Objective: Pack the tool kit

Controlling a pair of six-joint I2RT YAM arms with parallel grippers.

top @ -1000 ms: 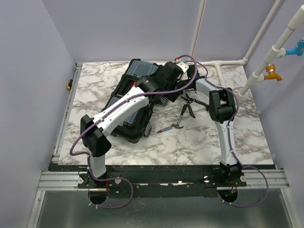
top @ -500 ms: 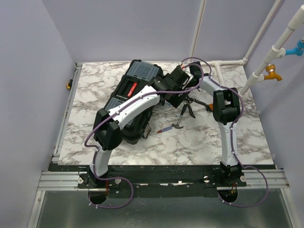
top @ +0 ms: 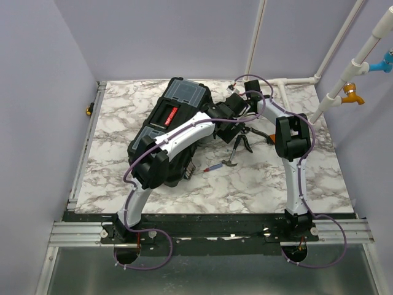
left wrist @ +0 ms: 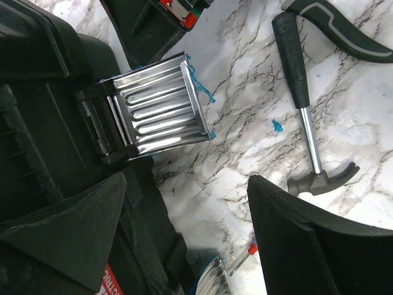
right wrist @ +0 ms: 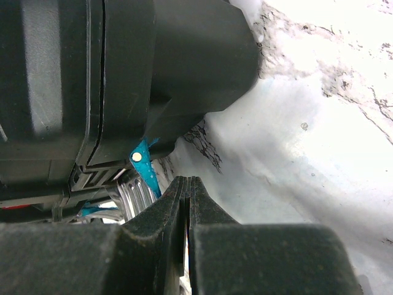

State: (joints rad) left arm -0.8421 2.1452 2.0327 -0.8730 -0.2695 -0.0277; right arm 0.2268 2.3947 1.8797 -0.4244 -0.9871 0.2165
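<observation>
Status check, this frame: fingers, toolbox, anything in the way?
Left fingers open at latch. Right fingers shut, empty, beside toolbox. Hammer loose on table.

White-and-black arms, purple cables

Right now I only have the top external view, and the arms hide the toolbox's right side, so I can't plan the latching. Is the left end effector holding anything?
Observer: No. The left end effector is open over bare marble, just short of a ribbed metal latch on the toolbox.
Operator: And the right one?
Observer: The right end effector is shut on nothing, close beside the toolbox's corner.
Operator: What does that latch look like up close?
Observer: Its outer edge carries torn teal bits, and nothing is touching it.
</observation>
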